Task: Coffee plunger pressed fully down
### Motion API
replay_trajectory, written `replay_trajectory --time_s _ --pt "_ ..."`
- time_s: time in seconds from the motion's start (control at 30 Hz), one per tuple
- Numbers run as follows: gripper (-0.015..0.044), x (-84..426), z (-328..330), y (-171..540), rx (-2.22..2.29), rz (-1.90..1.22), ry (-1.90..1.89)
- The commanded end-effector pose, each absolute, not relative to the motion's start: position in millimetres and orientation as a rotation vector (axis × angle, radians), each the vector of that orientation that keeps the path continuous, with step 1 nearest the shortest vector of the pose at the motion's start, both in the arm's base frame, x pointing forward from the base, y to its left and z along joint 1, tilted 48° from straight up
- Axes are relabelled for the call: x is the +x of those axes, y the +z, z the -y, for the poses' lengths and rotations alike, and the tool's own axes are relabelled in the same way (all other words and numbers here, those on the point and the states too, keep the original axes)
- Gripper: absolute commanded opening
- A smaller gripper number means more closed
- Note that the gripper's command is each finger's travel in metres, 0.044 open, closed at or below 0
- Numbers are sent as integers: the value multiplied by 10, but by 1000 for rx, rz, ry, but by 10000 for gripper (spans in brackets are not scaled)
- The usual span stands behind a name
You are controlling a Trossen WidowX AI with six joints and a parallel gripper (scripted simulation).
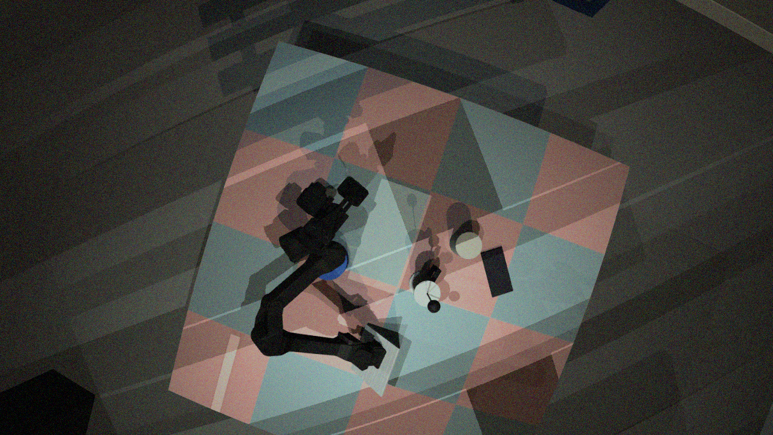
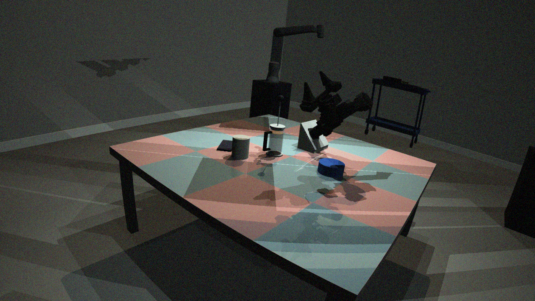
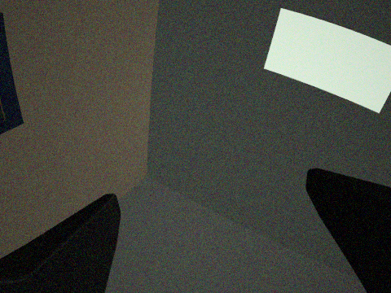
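Well away from the wide-open, empty black gripper (image 2: 317, 86), the glass coffee press's black-knobbed plunger (image 2: 280, 98) stands fully raised, nothing pressed yet.

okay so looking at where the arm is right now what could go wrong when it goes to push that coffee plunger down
1. The claw is open, pointing upward and away from the coffee press; a hurried swing over could strike the tall raised plunger rod sideways and tip the press.
2. The grey canister stands close beside the press, so a low approach from that side might knock it.
3. Pushing off-centre on the small knob could slide the press.
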State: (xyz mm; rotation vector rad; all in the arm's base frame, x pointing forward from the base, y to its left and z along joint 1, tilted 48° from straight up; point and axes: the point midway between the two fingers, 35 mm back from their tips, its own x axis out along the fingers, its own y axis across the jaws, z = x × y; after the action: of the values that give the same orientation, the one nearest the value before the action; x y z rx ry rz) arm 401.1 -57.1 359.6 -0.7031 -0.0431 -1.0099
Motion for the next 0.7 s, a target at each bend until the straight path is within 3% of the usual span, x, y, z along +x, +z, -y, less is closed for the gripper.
replay_trajectory --time_s 0.0,0.37,0.67 --pt "426 4019 579 3595 -708 42 -1008" --pt "440 4522 1444 3104 -995 -203 -737" --pt "440 4404 2187 2316 -917 -497 -451"
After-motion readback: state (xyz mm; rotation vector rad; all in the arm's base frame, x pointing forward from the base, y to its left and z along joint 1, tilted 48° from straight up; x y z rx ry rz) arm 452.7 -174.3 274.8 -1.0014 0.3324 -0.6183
